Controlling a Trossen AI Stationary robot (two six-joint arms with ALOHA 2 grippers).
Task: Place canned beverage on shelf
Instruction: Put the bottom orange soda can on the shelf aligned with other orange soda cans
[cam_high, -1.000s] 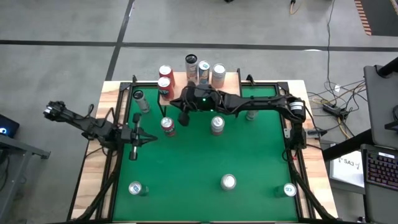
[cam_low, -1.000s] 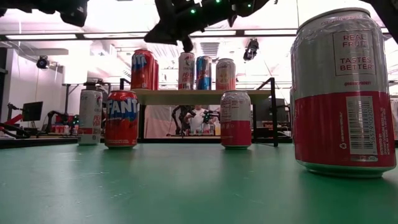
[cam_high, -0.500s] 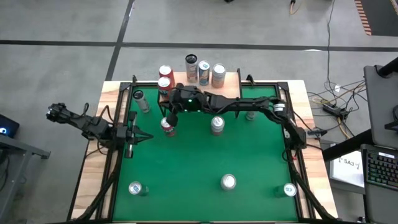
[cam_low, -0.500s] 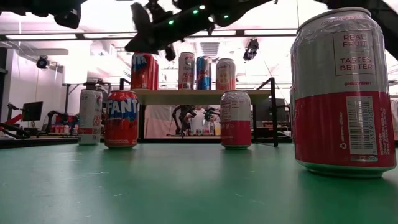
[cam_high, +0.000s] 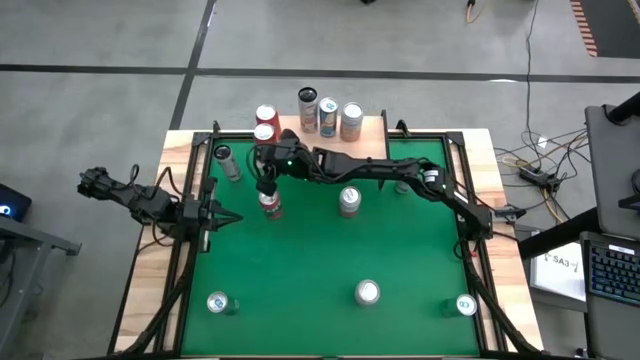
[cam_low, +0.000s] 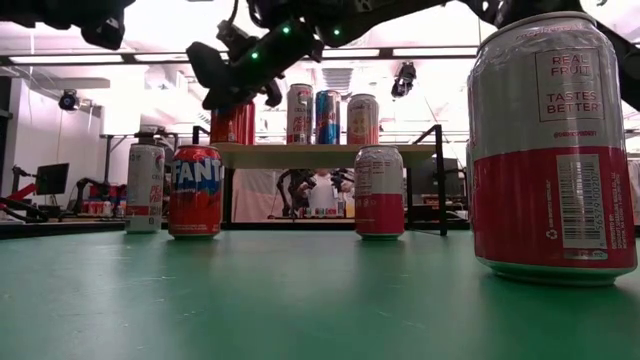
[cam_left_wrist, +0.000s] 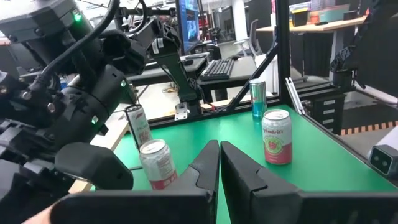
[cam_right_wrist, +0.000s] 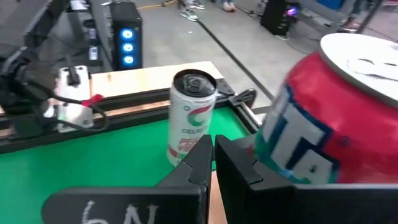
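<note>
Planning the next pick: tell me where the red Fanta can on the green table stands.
In the high view the red Fanta can stands on the table's left half, just in front of the light wooden shelf, directly below the shut right gripper.

2 dark jointed arms, green indicator lights, black cables

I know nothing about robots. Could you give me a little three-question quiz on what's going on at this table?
1. True or false: the left gripper and the right gripper are both shut and empty.
2. Which gripper hangs above the Fanta can? A left, B right.
3. Fill in: the cans on the shelf all stand ____.
Key: 1 true; 2 B; 3 upright.
</note>
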